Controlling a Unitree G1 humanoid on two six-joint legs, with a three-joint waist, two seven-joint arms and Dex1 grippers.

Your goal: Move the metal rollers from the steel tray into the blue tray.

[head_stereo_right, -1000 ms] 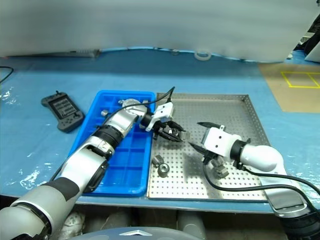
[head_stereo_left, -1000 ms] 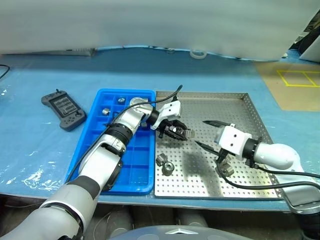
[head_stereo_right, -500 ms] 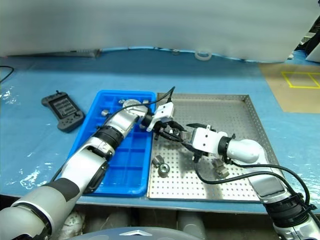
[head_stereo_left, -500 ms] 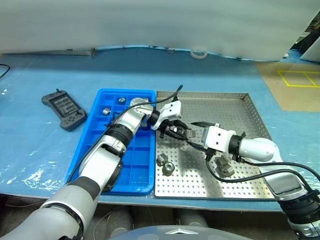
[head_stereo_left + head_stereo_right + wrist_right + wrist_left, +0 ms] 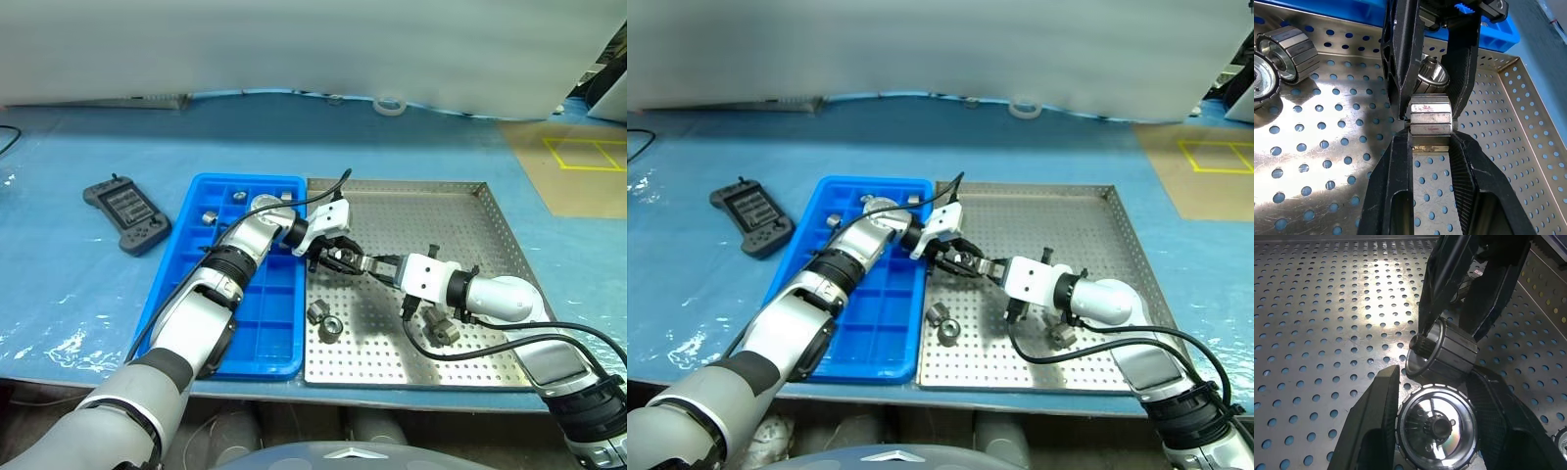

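Both grippers meet over the left part of the steel tray (image 5: 460,211), just right of the blue tray (image 5: 269,323). The left gripper (image 5: 345,259) reaches in from over the blue tray, fingers (image 5: 1374,426) narrowly parted and closed on a roller (image 5: 1436,423). The right gripper (image 5: 377,266) comes from the right, pointing left; its fingers (image 5: 1396,176) are clamped on a second roller (image 5: 1430,121), pinched across its flat ends. The two held rollers sit one against the other — in the left wrist view the right gripper's roller lies just beyond the left's, apparently touching it, though the contact is hard to confirm.

Loose rollers on the steel tray: a pair (image 5: 323,321) side by side near the left near corner, and at least two more close under the right forearm. The blue tray holds a few rollers (image 5: 209,217) in its far compartments. A black handheld controller (image 5: 127,213) lies on the blue table cover (image 5: 59,284), well left of the blue tray.
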